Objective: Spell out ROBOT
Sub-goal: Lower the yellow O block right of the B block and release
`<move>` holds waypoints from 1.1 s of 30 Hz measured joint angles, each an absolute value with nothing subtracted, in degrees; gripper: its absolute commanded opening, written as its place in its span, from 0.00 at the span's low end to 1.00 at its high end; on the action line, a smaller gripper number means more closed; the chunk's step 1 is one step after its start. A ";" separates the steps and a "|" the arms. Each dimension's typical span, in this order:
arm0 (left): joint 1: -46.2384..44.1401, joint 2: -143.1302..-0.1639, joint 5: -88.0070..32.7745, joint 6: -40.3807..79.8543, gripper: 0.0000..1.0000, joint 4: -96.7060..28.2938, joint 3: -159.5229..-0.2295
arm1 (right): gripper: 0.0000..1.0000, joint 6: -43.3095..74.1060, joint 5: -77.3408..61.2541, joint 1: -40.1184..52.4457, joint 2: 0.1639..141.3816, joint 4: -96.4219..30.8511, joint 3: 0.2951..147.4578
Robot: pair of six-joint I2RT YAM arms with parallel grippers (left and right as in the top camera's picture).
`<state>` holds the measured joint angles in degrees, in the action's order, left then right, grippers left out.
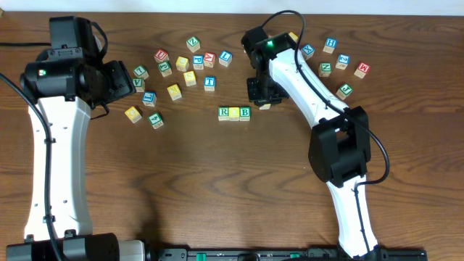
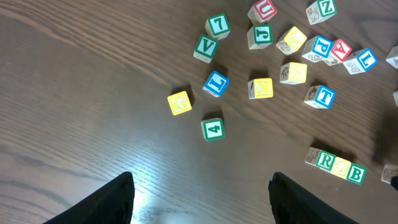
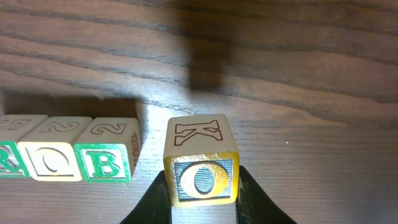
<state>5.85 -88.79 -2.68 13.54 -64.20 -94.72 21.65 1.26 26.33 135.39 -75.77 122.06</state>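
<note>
Right fingers sit just right of the B cube, which ends a row with R and a yellow cube on the worktop. T lies up-left of B.

From the left wrist, left fingers are spread and empty, well away from B.

From the right wrist, the right fingers clamp the O cube, just right of B and not touching it.
</note>
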 measured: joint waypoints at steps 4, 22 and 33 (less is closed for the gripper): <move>5.85 -88.79 -2.68 13.54 0.68 -64.18 -94.72 | 0.22 21.91 1.28 26.52 135.39 -75.75 122.06; 5.85 -88.79 -2.68 13.54 0.68 -64.20 -94.72 | 0.23 22.76 1.23 28.75 135.33 -72.95 118.74; 5.85 -88.79 -2.68 13.54 0.69 -64.20 -94.72 | 0.23 23.27 1.23 30.26 135.33 -72.82 118.39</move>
<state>5.85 -88.79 -2.68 13.54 -64.20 -94.72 23.27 1.23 30.26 135.33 -72.82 118.39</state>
